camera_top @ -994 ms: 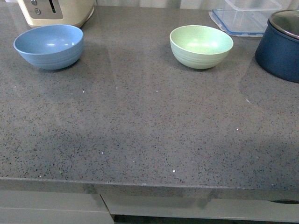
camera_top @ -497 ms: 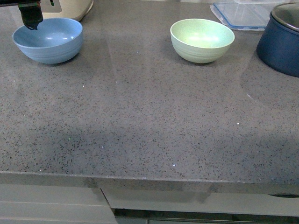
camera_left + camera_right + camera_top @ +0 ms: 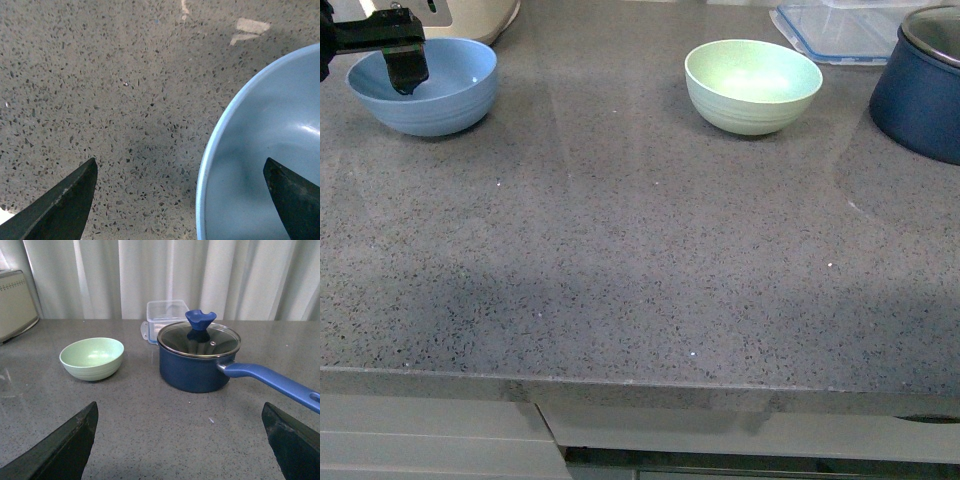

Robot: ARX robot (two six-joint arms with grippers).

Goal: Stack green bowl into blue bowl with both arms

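The blue bowl [image 3: 440, 100] stands at the far left of the counter, and the green bowl [image 3: 753, 85] stands upright and empty to the right of the middle. My left gripper [image 3: 365, 72] is open and straddles the blue bowl's left rim. One finger [image 3: 408, 72] hangs inside the bowl; the other is at the picture's edge. In the left wrist view the blue bowl's rim [image 3: 204, 170] runs between the open left gripper's [image 3: 180, 161] black fingers. My right gripper [image 3: 180, 405] is open and held back from the counter, well short of the green bowl [image 3: 92, 357]. It does not show in the front view.
A navy pot [image 3: 920, 95] with a glass lid and long blue handle [image 3: 272, 380] stands right of the green bowl. A clear plastic container [image 3: 830, 30] sits behind it. A cream appliance [image 3: 470, 15] stands behind the blue bowl. The counter's front edge [image 3: 640, 385] is near.
The left gripper came into view from the upper left and dropped lower and rightward, one finger now inside the blue bowl. Neither bowl has moved.
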